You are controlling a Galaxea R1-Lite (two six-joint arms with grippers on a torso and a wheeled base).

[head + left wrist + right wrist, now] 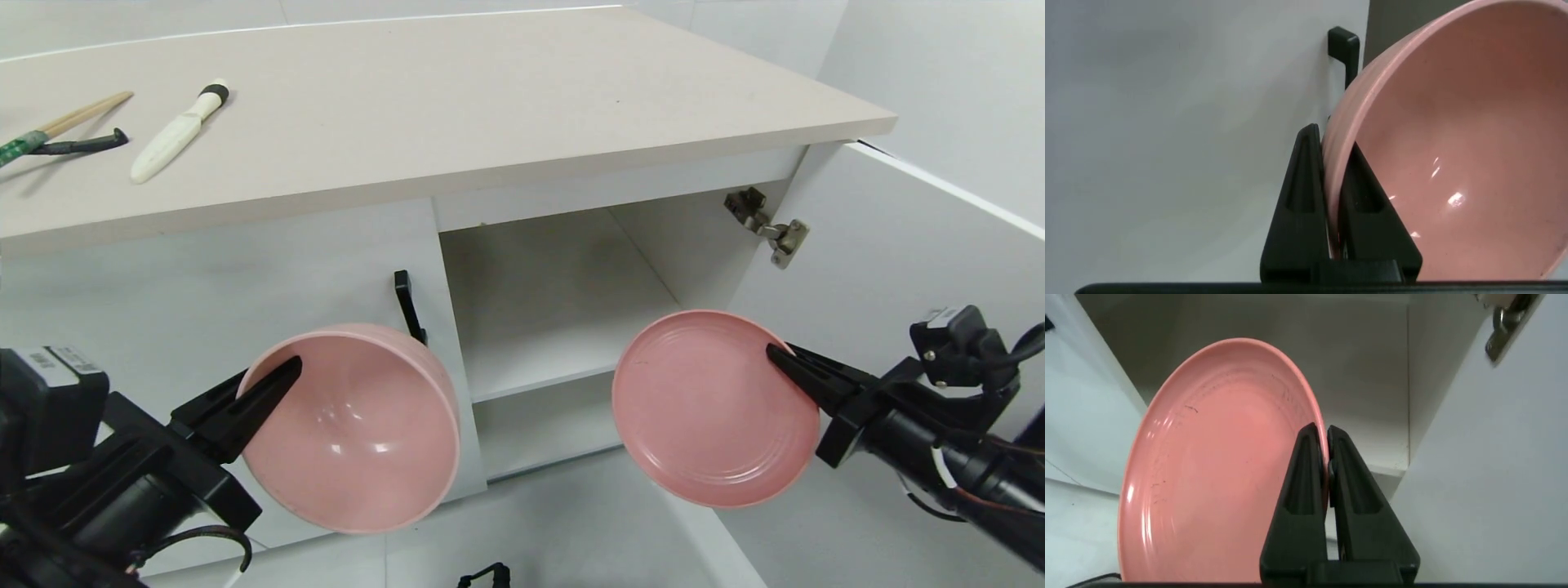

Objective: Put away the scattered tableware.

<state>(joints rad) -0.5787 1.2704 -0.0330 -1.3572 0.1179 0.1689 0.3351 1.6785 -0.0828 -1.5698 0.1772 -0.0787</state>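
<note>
Currently, the pink bowl [359,433] is being clamped at its rim by the left hand [282,371] and the pink plate [710,408] by the right hand [775,353], both before the open cabinet shelf [539,343]. Both are being judged light, rigid and slippery, best held by the rim.

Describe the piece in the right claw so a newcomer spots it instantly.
Start at the open cabinet under the countertop. Before its opening, the right claw grips a pink plate by the rim. Unlike the deep pink bowl in the left claw, it is shallow, with concentric rings.
</note>
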